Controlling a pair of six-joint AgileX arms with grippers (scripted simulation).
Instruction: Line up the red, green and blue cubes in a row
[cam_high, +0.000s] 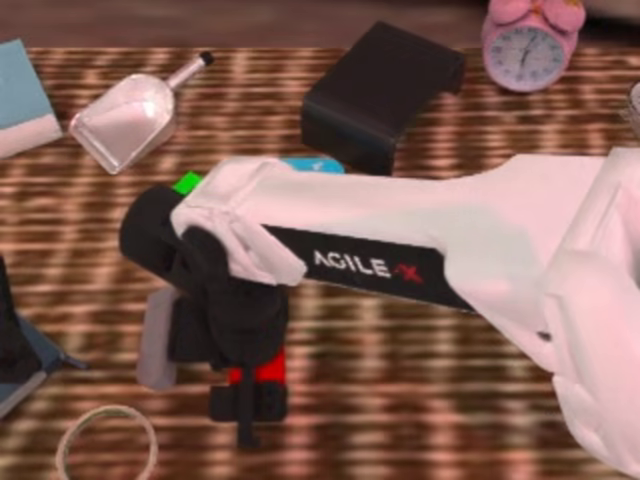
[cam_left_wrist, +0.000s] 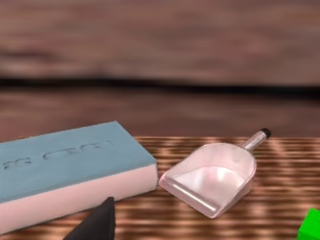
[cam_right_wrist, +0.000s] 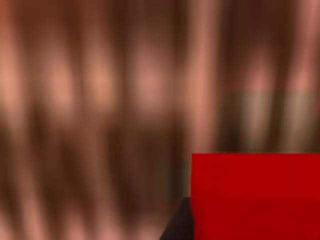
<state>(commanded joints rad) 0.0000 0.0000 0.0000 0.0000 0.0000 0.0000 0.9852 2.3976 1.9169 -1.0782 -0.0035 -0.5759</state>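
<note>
The right arm is reaching across the striped brown worktop (cam_high: 420, 380) from the top view's right, and its right gripper (cam_high: 248, 398) is hanging low over the near-left part, pointing down. The red cube (cam_high: 262, 371) is sitting between the dark fingers, which are closing against its sides, so the gripper is grasping it. In the right wrist view the red cube (cam_right_wrist: 255, 195) is filling the lower-right corner close to the camera, with one dark finger (cam_right_wrist: 177, 225) pressing at its edge and the blurred worktop behind.

The green cube (cam_high: 187, 183) is peeking out from under the arm's wrist, farther back and to the left. The blue cube is not showing in any view. A light-blue soap bar (cam_high: 312, 165) is lying half hidden under the arm, just in front of a black box (cam_high: 385, 85).

The left gripper (cam_left_wrist: 97, 225) is showing only as a dark tip in its own wrist view, and I cannot tell its state. That view is also showing a blue-topped book (cam_left_wrist: 70, 162), a clear scoop (cam_left_wrist: 212, 180) and the green cube (cam_left_wrist: 311, 227) at the edge.
</note>
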